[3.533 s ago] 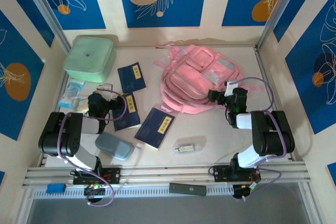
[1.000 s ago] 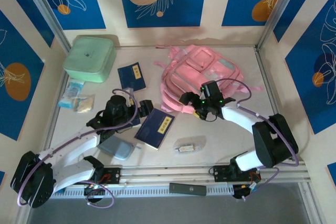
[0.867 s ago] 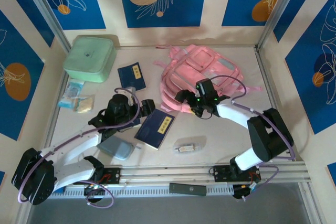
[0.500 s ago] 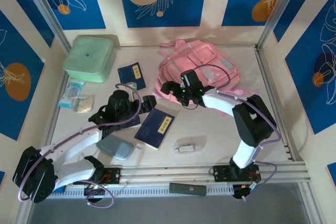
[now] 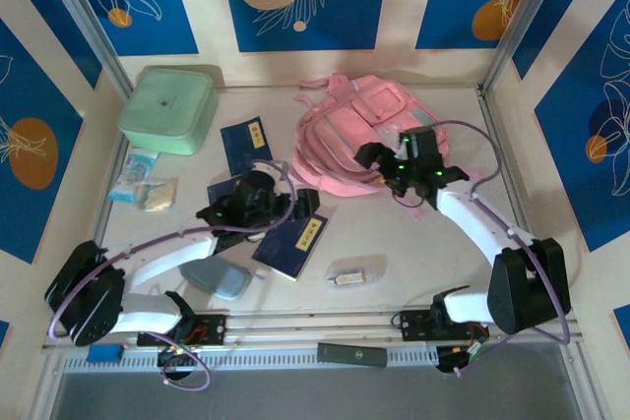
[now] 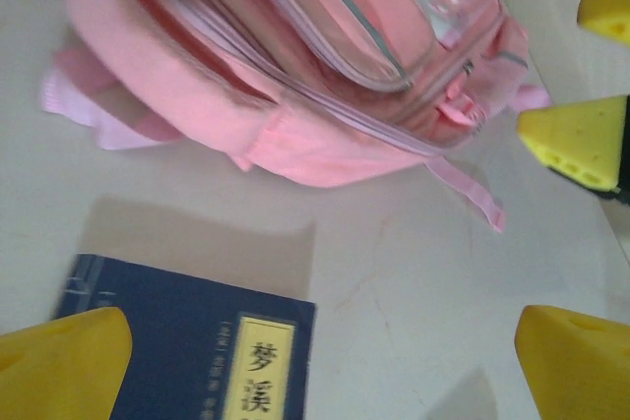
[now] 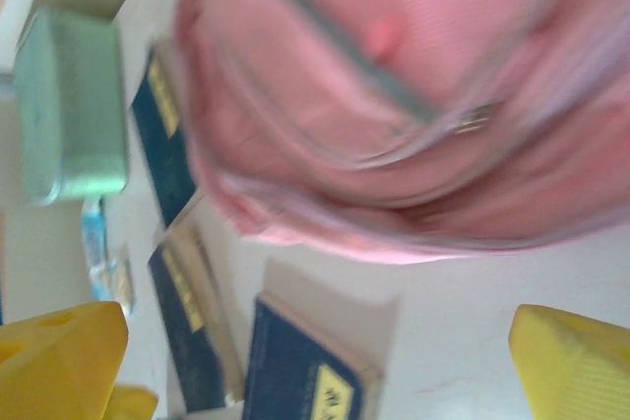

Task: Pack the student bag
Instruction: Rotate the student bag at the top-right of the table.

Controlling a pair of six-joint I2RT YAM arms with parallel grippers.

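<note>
Nothing looks packed yet: left hand (image 5: 300,202) and right hand (image 5: 377,166) spread empty, pink backpack (image 5: 359,130) apparently zipped, navy booklets (image 5: 291,240) loose.

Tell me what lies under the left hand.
A dark blue notebook with a yellow label, lying on the table just short of the student bag. One yellow finger hides its corner; the left hand is open.
</note>
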